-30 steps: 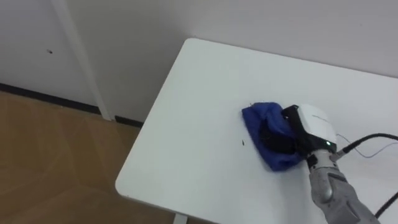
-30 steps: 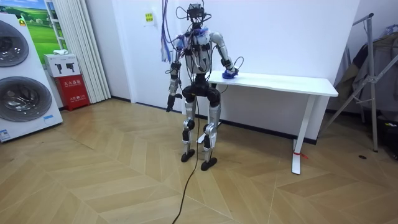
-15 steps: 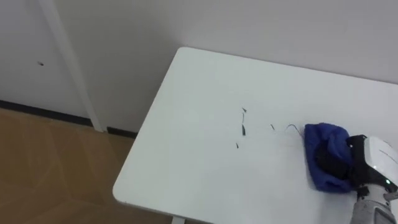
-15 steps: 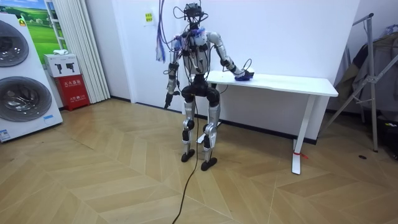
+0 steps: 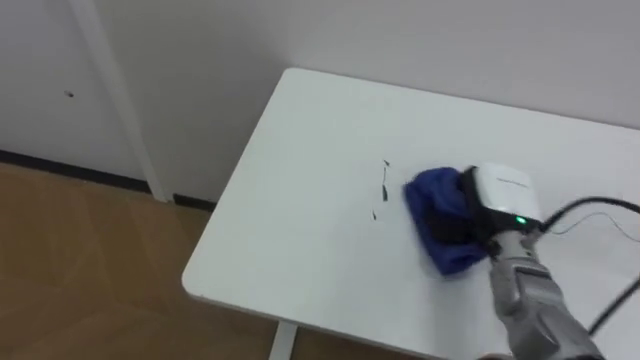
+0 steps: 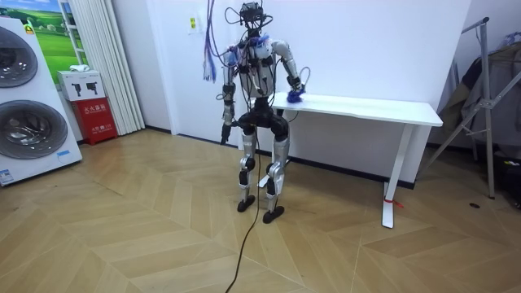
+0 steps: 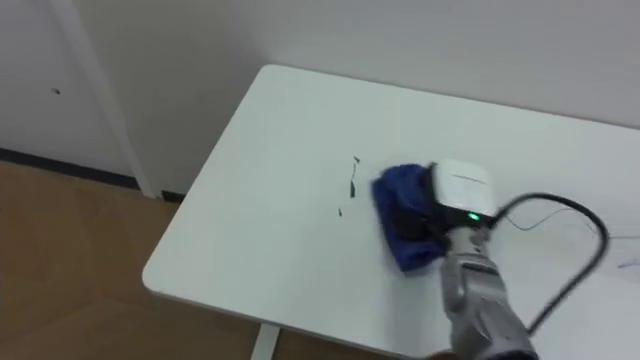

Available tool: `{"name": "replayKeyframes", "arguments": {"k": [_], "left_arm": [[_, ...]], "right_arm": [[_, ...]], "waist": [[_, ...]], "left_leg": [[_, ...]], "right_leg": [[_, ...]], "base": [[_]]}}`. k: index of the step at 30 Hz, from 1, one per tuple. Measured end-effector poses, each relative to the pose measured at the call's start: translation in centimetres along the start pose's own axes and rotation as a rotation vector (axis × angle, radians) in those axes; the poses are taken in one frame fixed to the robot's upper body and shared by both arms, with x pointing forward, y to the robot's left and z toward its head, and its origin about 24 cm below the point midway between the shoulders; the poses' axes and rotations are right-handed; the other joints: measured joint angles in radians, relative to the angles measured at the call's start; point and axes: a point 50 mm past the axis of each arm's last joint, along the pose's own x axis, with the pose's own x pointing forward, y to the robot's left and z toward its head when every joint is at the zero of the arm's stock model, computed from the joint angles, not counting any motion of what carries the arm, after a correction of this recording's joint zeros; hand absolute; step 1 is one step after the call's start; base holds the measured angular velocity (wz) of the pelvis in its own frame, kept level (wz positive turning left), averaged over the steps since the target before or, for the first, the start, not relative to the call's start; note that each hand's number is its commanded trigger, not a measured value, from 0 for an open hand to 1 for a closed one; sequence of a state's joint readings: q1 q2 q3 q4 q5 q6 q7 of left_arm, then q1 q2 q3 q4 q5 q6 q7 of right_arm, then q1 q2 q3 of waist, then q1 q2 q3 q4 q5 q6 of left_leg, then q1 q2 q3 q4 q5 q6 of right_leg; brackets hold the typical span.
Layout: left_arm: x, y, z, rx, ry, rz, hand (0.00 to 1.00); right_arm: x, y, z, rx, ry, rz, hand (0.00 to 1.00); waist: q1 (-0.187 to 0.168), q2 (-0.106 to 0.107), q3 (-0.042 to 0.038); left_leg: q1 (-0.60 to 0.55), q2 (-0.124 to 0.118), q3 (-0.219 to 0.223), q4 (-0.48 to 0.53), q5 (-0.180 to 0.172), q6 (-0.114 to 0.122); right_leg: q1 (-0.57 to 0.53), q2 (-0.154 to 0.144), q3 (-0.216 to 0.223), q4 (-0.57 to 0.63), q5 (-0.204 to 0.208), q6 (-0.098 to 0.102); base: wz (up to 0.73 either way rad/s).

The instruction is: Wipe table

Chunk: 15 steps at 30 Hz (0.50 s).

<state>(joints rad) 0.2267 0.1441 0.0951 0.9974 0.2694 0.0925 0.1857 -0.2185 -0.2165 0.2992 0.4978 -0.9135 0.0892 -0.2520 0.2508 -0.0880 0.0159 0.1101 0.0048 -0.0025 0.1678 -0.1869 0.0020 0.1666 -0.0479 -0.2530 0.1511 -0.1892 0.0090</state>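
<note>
Cloth (image 5: 430,200) partly hides right robot hand's (image 5: 500,192) fingers.

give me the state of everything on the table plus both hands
blue cloth, bunched up, lying on the table under the right hand
dark marks, uncovered, just left of the cloth, not yet wiped
table, standing by the wall, top marked near its left end
right hand, resting on the cloth
left hand, hanging at the robot's side, away from the table
</note>
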Motion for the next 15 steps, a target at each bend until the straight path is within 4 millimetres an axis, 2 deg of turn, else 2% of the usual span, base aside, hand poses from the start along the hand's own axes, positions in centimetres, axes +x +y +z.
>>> {"name": "replayKeyframes", "arguments": {"k": [2,4,6,8,9,11,12,13,14,15], "left_arm": [[-0.1,-0.1,-0.3,0.002,0.02,-0.003,0.0],[-0.3,0.1,-1.5,0.011,0.051,0.001,0.0],[-0.7,0.2,-2.8,0.017,0.077,0.004,0.0],[-0.9,0.4,-3.6,0.011,0.097,-0.001,0.0],[-0.9,0.5,-3.9,0.004,0.104,-0.001,0.0],[-1.0,1.5,-4.8,0.011,0.123,0.02,0.0],[-0.9,1.8,-4.9,-0.001,0.126,0.028,0.0],[-1.0,2.1,-5.4,-0.02,0.137,0.043,0.0],[-1.1,2.5,-5.6,-0.036,0.141,0.057,0.0],[-1.1,2.6,-5.7,-0.044,0.139,0.063,0.0]], "right_arm": [[1.1,-0.9,1.2,0.017,-0.029,-0.008,1.0],[1.5,-1.0,1.0,0.009,-0.025,-0.006,1.0],[1.3,-0.4,0.0,-0.004,0.011,0.022,1.0],[0.4,0.1,-2.7,0.016,0.069,0.028,1.0],[-0.1,0.4,-3.4,0.025,0.085,0.029,1.0],[-2.2,1.3,-5.9,0.066,0.156,-0.012,1.0],[-2.8,1.5,-6.5,0.083,0.173,-0.025,1.0],[-3.8,1.8,-7.4,0.108,0.203,-0.043,1.0],[-4.9,2.1,-8.5,0.129,0.247,-0.061,1.0],[-5.5,2.3,-9.1,0.14,0.275,-0.069,1.0]], "waist": [[0.034,-0.009,-0.005],[0.034,-0.01,-0.0041],[0.026,-0.01,-0.0042],[0.018,0.001,-0.0009],[0.01,0.005,-0.0005],[-0.035,0.005,-0.0073],[-0.041,0.007,-0.0079],[-0.064,0.011,-0.0086],[-0.086,0.014,-0.0134],[-0.092,0.014,-0.0176]], "left_leg": [[-0.013,-0.004,-0.014,0.003,0.0,0.0],[-0.014,-0.008,-0.033,0.006,0.001,0.002],[-0.012,-0.016,-0.049,0.011,0.001,0.002],[-0.012,-0.019,-0.064,0.008,0.002,0.002],[-0.01,-0.021,-0.066,0.008,0.002,0.003],[-0.009,-0.034,-0.056,0.005,0.007,0.011],[-0.006,-0.035,-0.051,0.002,0.007,0.011],[0.0,-0.04,-0.055,0.001,0.007,0.011],[0.005,-0.044,-0.053,0.001,0.007,0.011],[0.006,-0.047,-0.05,0.0,0.007,0.011]], "right_leg": [[-0.006,-0.005,-0.018,0.0,0.0,0.001],[-0.004,-0.008,-0.028,0.002,0.001,0.002],[0.009,-0.015,-0.041,-0.001,0.001,0.003],[0.016,-0.024,-0.052,-0.002,0.0,0.004],[0.021,-0.026,-0.055,-0.003,0.001,0.005],[0.033,-0.039,-0.059,0.0,-0.004,0.016],[0.036,-0.041,-0.056,-0.002,-0.006,0.019],[0.046,-0.044,-0.058,-0.005,-0.005,0.02],[0.05,-0.048,-0.056,-0.003,-0.005,0.022],[0.051,-0.051,-0.054,-0.002,-0.007,0.024]], "base": [[0.22],[0.35],[0.37],[0.29],[0.32],[0.35],[0.19],[0.11],[0.09],[-0.07]]}}
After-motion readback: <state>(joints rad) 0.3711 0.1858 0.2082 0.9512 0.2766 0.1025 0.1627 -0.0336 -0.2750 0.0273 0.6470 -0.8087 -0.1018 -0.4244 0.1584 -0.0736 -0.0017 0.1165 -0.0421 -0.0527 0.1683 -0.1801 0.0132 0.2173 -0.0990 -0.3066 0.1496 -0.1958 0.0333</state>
